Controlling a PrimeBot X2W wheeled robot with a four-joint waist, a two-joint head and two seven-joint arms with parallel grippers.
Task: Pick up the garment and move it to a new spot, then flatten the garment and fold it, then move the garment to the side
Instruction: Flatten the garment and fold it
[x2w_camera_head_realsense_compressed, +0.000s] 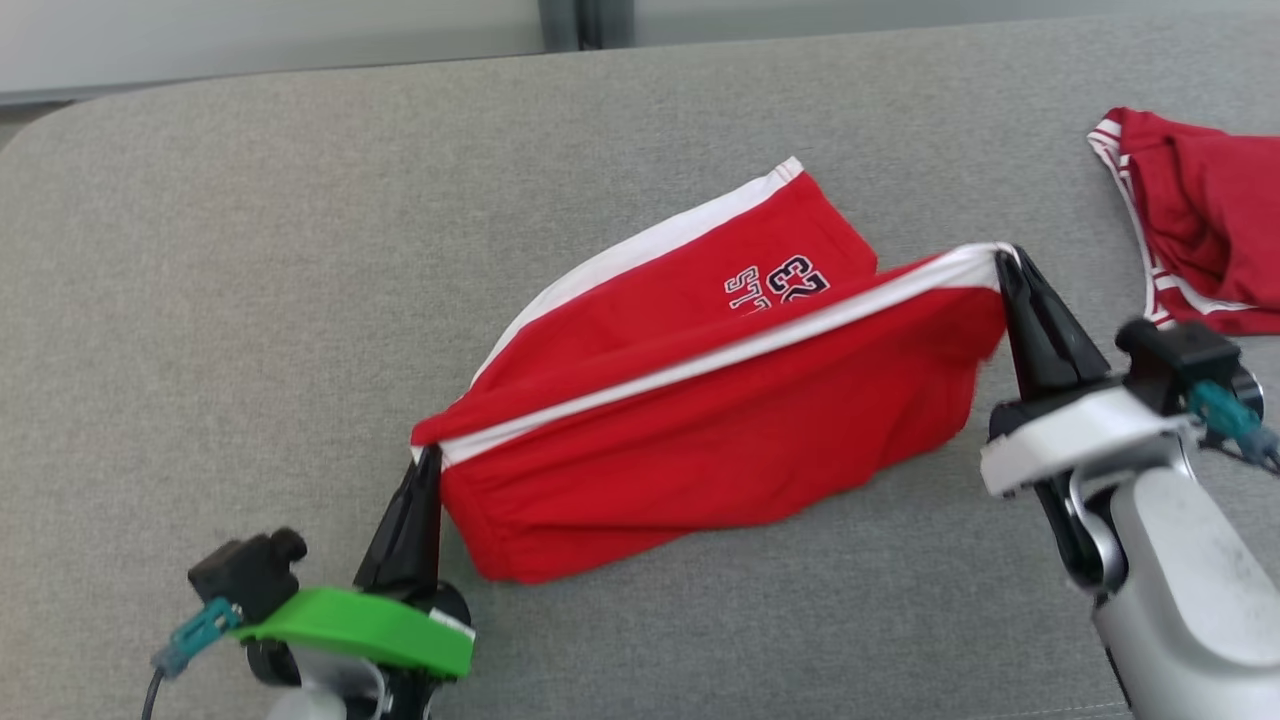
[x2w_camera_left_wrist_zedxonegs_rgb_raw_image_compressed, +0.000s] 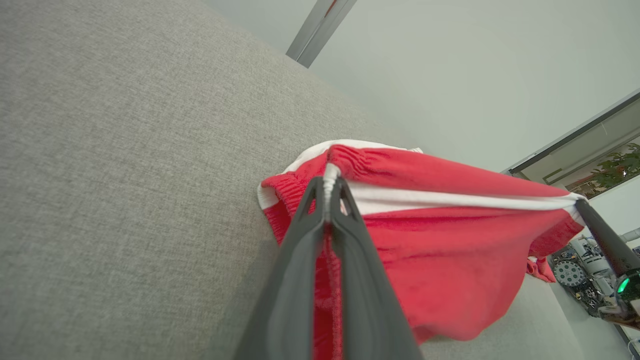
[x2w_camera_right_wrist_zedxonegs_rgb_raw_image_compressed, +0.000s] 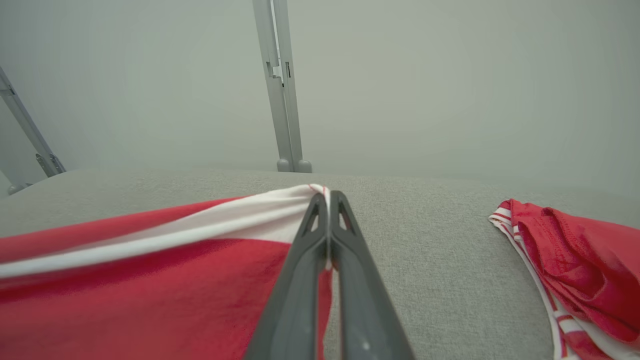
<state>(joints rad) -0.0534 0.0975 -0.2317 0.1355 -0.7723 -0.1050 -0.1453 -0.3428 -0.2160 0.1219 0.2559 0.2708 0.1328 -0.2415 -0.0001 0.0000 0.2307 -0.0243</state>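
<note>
The garment is a pair of red shorts with white side stripes and dark lettering, stretched between my two grippers above the grey surface. My left gripper is shut on its waistband corner at the lower left. My right gripper is shut on the striped edge at the right. In the left wrist view my gripper pinches the white stripe of the garment. The right wrist view has my gripper clamped on the garment at its white edge.
A second red garment with white trim lies crumpled at the right of the grey cushioned surface; it also lies at the right of the right wrist view. A pale wall rises beyond the surface's far edge.
</note>
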